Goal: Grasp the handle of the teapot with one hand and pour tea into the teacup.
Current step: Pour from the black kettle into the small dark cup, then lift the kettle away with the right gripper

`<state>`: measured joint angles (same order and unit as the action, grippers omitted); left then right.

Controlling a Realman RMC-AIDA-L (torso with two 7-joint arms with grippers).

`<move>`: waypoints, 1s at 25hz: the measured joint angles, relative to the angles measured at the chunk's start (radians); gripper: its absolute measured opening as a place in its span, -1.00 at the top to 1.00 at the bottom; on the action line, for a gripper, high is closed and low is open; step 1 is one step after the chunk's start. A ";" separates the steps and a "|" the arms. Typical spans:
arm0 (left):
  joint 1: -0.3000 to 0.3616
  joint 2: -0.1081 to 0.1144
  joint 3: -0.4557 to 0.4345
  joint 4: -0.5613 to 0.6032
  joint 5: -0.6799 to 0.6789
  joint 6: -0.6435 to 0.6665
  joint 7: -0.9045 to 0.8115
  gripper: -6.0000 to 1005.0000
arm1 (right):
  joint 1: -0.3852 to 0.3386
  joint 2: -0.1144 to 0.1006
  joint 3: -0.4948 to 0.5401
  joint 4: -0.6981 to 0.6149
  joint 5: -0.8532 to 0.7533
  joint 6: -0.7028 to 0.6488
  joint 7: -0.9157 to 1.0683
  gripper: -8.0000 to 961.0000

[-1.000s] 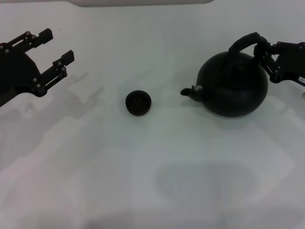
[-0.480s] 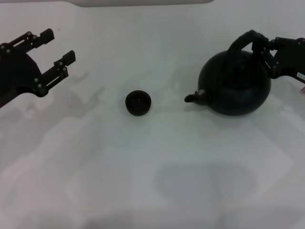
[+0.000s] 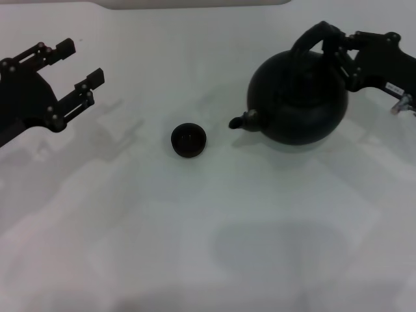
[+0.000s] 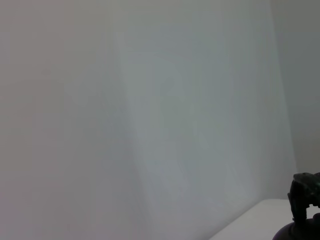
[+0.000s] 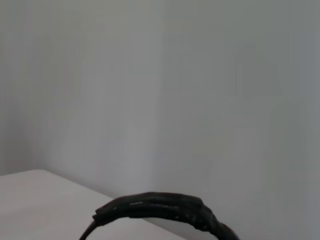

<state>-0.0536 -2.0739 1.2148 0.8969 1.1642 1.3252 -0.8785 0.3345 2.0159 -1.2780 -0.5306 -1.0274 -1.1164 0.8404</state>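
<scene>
The round black teapot (image 3: 296,101) hangs just above the white table at the right, its spout (image 3: 238,121) pointing left toward the teacup. My right gripper (image 3: 339,51) is shut on the handle (image 3: 311,39) at its right end. The right wrist view shows the arched handle (image 5: 160,207) against a grey wall and the white table. The small black teacup (image 3: 188,140) stands upright near the middle, a short gap left of the spout. My left gripper (image 3: 81,62) hovers open and holding nothing at the far left, well away from the cup.
The white table (image 3: 208,247) carries only the cup. In the left wrist view there is a grey wall, with the dark right gripper (image 4: 304,192) over the teapot's top (image 4: 300,234) in one corner.
The right gripper has carried the teapot up and to the left, bringing the spout closer to the teacup. The left arm and the cup have not moved.
</scene>
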 joint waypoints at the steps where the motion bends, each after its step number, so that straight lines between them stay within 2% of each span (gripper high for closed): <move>1: 0.000 0.000 0.000 0.000 0.000 0.000 0.000 -0.18 | 0.001 0.001 -0.021 -0.009 0.010 0.006 -0.001 0.74; 5: 0.001 0.000 0.000 -0.002 0.000 0.003 -0.001 -0.18 | 0.001 0.002 -0.111 -0.053 0.056 0.057 -0.006 0.74; 12: 0.012 -0.002 0.002 -0.002 -0.003 0.020 -0.011 -0.18 | -0.001 0.003 -0.259 -0.165 0.113 0.225 -0.018 0.74; 17: 0.019 -0.002 0.003 -0.001 -0.003 0.030 -0.012 -0.18 | -0.007 0.003 -0.291 -0.234 0.114 0.321 -0.023 0.74; 22: 0.035 -0.002 -0.001 0.004 -0.004 0.041 -0.012 -0.18 | -0.008 0.003 -0.296 -0.260 0.135 0.352 -0.046 0.74; 25: 0.065 -0.001 -0.037 0.014 -0.040 0.053 -0.004 -0.18 | -0.010 0.002 -0.297 -0.270 0.138 0.356 -0.049 0.74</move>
<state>0.0118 -2.0749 1.1773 0.9107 1.1241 1.3787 -0.8824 0.3241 2.0178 -1.5748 -0.8003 -0.8893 -0.7605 0.7915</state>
